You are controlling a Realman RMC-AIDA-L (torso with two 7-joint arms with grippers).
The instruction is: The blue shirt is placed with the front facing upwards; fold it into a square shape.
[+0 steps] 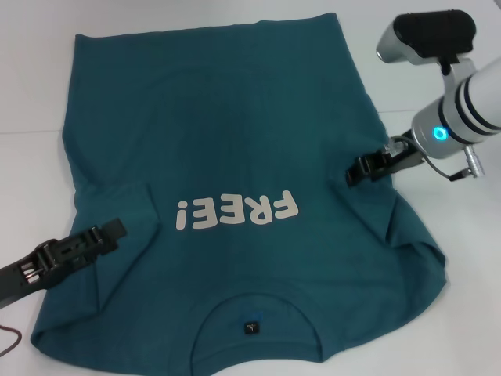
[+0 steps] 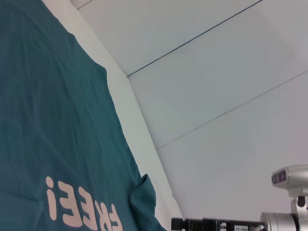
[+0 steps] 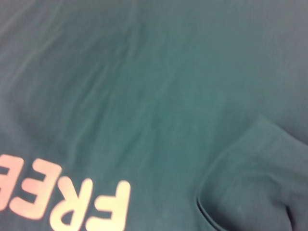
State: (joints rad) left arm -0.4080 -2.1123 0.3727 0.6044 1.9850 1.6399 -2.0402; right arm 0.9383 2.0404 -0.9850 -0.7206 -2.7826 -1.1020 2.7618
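The blue shirt (image 1: 235,133) lies spread on the white table (image 1: 47,86), front up. Its white "FREE!" lettering (image 1: 236,211) reads upside down in the head view, and the collar with its black neck label (image 1: 250,327) is nearest me. My left gripper (image 1: 116,229) hovers over the shirt's left sleeve area. At the shirt's right edge, beside the armpit, sits my right gripper (image 1: 354,172). The left wrist view shows the shirt (image 2: 53,134), the lettering (image 2: 79,209) and the right gripper (image 2: 180,224) far off. The right wrist view is filled by shirt cloth (image 3: 144,86) and a sleeve fold (image 3: 250,178).
Bare white table surrounds the shirt, with open room at the far left and far right (image 1: 438,313). The right arm's silver body (image 1: 462,117) and its black-topped camera housing (image 1: 430,35) stand over the table's right side. A thin cable (image 1: 9,338) lies at the near left edge.
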